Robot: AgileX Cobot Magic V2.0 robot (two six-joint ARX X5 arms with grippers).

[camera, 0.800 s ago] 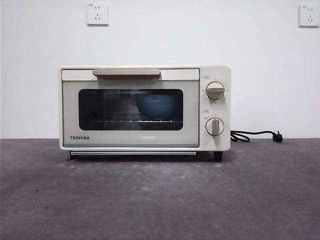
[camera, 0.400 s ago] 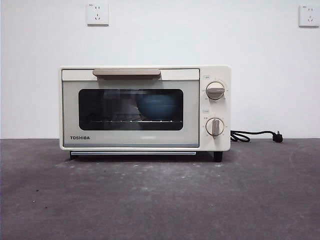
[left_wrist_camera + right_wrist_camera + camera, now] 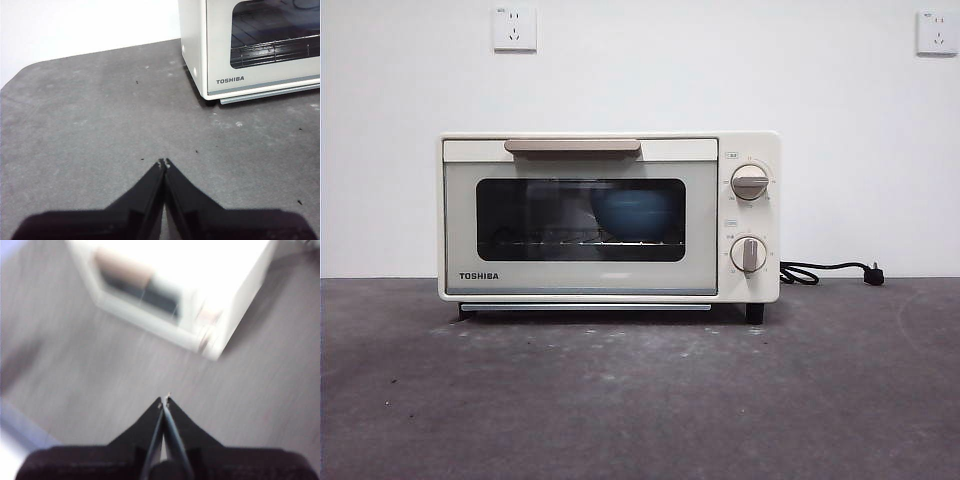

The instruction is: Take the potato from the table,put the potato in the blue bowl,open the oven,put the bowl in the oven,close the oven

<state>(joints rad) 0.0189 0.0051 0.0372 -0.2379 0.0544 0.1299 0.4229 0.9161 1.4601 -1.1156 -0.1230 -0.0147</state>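
1. Our left gripper (image 3: 163,163) has its two jaws pressed together, with nothing between them. It hangs over the bare table (image 3: 90,130), well apart from the oven (image 3: 220,55), which sits off at about two o'clock from its tips.

2. Our right gripper (image 3: 164,400) has its jaws pressed together too, and it holds nothing. Its picture is smeared, so we think this arm is moving. From there the oven (image 3: 165,285) lies at about twelve o'clock.

3. We think both grippers are empty and away from the oven because their work looks done.

4. The oven (image 3: 610,215) stands in the middle of the table (image 3: 640,400) with its door shut and its bar handle (image 3: 572,147) at the top.

5. The blue bowl (image 3: 634,213) sits inside on the wire rack, behind the dark glass, a bit toward three o'clock of the window's middle. The door is shut to keep it in.

6. We cannot see the potato. It may be down in the bowl, but the glass is too dark to tell.

7. Against the picture from a second ago, almost nothing differs. The oven has not moved, and the bowl is in the same spot.

8. The black cord (image 3: 825,270) trails out at three o'clock of the oven.
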